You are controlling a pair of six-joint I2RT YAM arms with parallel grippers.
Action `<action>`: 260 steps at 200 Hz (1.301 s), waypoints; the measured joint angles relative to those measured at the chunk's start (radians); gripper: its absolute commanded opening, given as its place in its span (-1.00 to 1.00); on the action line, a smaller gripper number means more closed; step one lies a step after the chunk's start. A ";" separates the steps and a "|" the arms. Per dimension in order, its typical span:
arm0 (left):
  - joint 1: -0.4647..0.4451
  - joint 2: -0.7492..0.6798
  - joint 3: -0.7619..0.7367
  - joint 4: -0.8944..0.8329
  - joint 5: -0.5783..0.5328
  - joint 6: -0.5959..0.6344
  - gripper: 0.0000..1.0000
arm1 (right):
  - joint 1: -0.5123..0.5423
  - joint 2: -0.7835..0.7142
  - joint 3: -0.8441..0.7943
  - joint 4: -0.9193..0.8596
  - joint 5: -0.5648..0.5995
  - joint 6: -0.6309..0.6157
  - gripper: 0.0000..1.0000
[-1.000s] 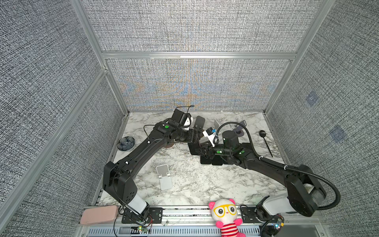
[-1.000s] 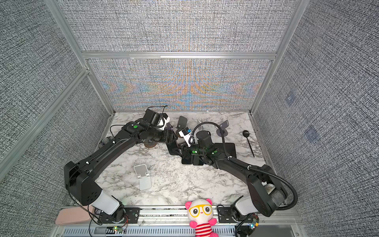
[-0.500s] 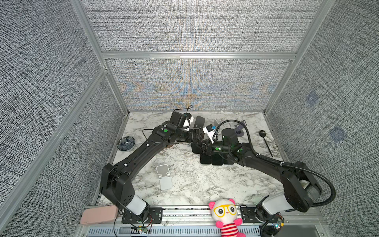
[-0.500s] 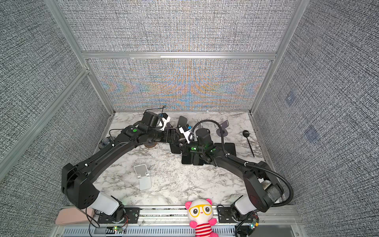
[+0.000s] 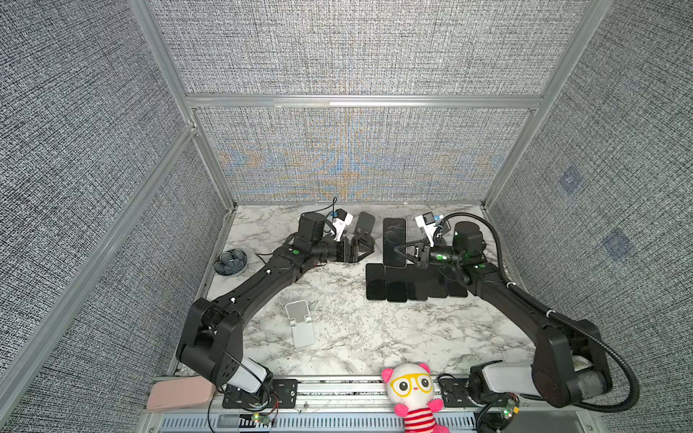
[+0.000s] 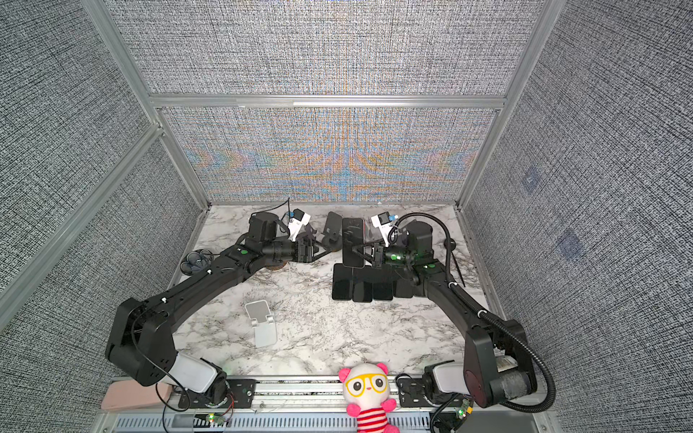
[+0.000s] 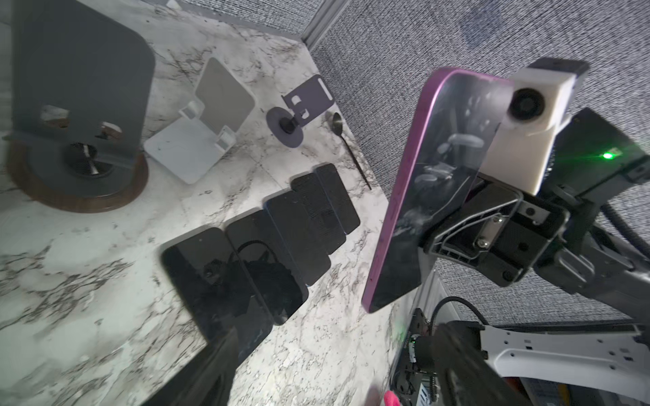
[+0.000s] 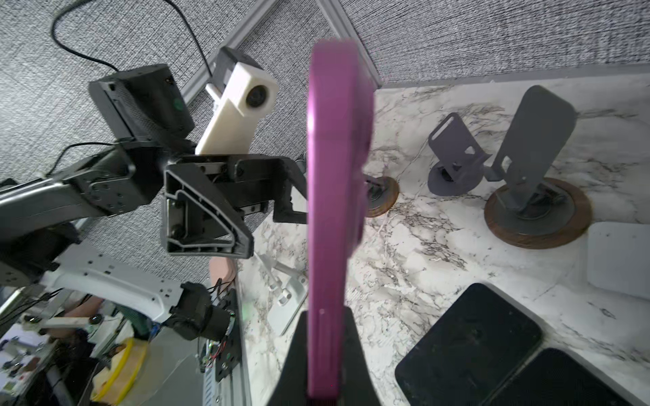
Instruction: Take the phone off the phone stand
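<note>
The phone has a purple case and a dark screen. My right gripper is shut on its long edge and holds it in the air, screen up, above the marble table. In the right wrist view the purple phone runs edge-on out from between the fingers. The dark grey phone stand stands empty on a round wooden base at the back. My left gripper is open just in front of it, holding nothing, a short gap left of the phone.
Several black phones lie flat in a row under the right arm. A white stand sits at front centre, and another white stand, a small purple stand and a spoon sit at the back. A flower dish is at left.
My right gripper has shut on the phone and carried it right and back, away from the stand. The left gripper has opened and now stands clear of the phone.
</note>
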 measured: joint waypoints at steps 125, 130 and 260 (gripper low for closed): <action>-0.063 0.015 -0.068 0.204 0.053 -0.095 0.17 | 0.021 0.277 -0.063 0.701 -0.184 0.517 -1.00; -0.064 0.015 -0.069 0.204 0.046 -0.095 0.13 | 0.023 0.291 -0.061 0.732 -0.186 0.541 -1.00; -0.062 0.008 -0.089 0.304 0.046 -0.159 -0.93 | 0.080 0.327 0.011 0.766 -0.219 0.538 -0.72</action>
